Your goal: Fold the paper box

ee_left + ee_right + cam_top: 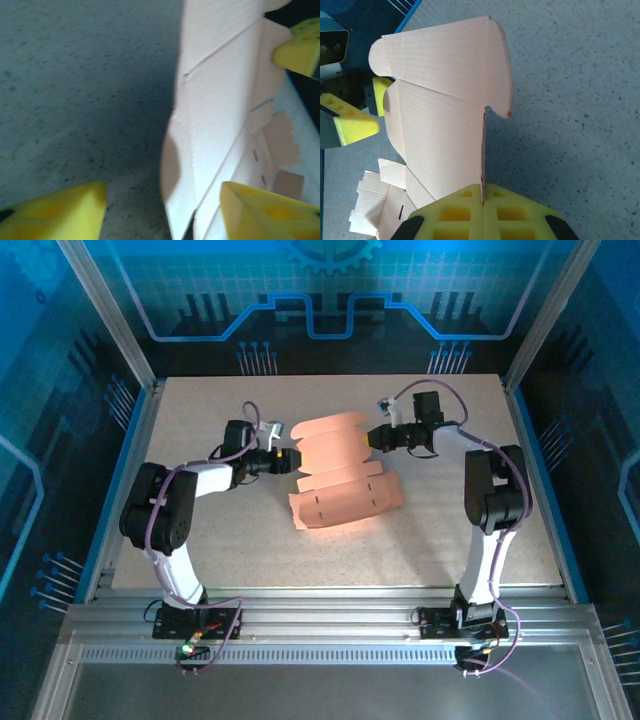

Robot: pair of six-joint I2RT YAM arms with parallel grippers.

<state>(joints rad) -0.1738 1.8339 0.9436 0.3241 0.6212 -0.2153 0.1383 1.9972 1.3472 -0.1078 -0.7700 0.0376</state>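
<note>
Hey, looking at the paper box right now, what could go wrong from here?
1. The right fingers pinch only the thin edge of the paper box; the raised panel may slip out or crease wrongly.
2. The left fingers stand open with the opposite edge between them, so one grip alone holds the box up; it might sag or twist.
3. Both sets of fingers sit close and might bump.

We see the thin salmon-pink cardboard paper box [340,475] lined with fine parallel ribs, paler and almost white in the left wrist view. The flat beige table [400,550] is flecked with dark speckles. Yellow foam pads [55,215] tip the left gripper [162,200]. The right gripper [482,200] is yellow too, with black corners.
</note>
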